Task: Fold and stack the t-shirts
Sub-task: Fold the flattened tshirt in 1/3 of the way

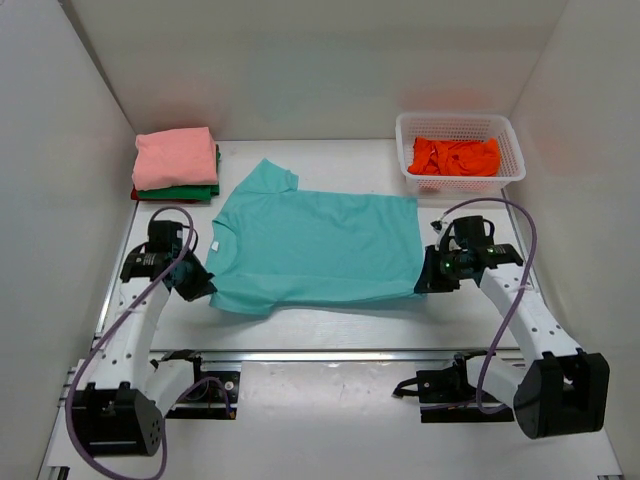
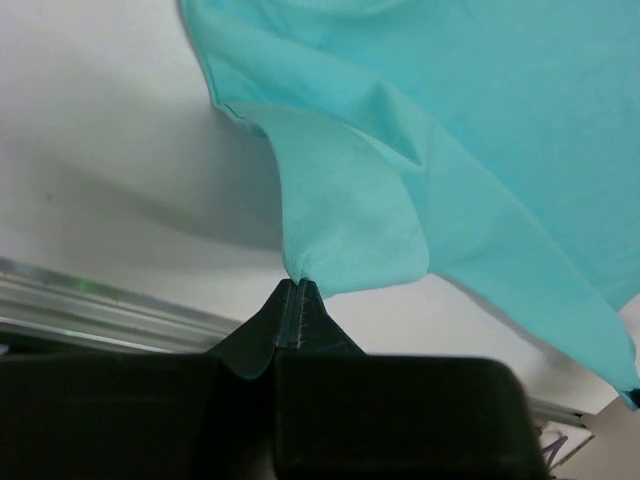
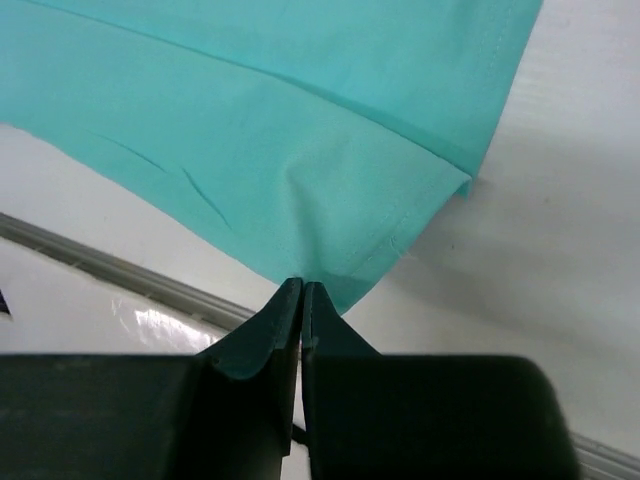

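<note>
A teal t-shirt lies spread across the middle of the table, neck to the left, hem to the right. My left gripper is shut on the shirt's near sleeve, lifted a little off the table; the pinch shows in the left wrist view. My right gripper is shut on the near hem corner, seen pinched in the right wrist view. A stack of folded shirts, pink on top with green and red below, sits at the back left.
A white basket at the back right holds a crumpled orange shirt. A metal rail runs along the table's near edge. White walls close in the left, right and back sides.
</note>
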Tool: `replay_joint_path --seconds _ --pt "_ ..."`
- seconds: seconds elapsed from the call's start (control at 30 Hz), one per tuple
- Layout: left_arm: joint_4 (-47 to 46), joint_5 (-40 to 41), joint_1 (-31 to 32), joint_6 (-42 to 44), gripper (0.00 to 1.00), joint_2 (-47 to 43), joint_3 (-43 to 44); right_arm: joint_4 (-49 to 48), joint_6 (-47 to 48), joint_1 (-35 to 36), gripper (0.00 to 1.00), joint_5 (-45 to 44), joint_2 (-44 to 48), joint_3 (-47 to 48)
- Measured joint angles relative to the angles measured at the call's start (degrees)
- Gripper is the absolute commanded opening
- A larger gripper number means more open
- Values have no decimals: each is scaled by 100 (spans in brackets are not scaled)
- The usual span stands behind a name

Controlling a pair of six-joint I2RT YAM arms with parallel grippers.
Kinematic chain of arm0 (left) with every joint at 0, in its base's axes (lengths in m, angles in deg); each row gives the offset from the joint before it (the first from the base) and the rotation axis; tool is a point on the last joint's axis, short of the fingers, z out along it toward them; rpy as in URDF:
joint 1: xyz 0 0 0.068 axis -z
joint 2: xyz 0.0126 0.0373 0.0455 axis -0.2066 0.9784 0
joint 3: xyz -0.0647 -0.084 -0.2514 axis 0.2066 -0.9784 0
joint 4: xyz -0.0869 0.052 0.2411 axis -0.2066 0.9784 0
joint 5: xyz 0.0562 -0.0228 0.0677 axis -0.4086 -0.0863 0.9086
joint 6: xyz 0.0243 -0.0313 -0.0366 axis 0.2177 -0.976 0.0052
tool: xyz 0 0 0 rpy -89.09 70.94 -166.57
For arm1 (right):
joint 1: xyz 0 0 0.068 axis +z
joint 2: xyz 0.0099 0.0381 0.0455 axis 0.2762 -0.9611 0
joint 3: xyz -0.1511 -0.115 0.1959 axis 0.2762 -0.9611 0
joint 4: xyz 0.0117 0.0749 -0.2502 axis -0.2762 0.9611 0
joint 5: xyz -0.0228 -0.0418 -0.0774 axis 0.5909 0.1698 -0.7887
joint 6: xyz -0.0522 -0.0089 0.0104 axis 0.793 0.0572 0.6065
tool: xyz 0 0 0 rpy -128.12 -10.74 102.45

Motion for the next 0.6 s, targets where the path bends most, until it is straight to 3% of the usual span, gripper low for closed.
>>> replay_joint_path --seconds 0.17,0.6 --pt "289 -74 90 -190 0 -476 -260 474 -39 -13 0 160 289 -15" --pt "796 -140 225 -426 0 -546 -111 1556 -162 175 1 581 221 -195"
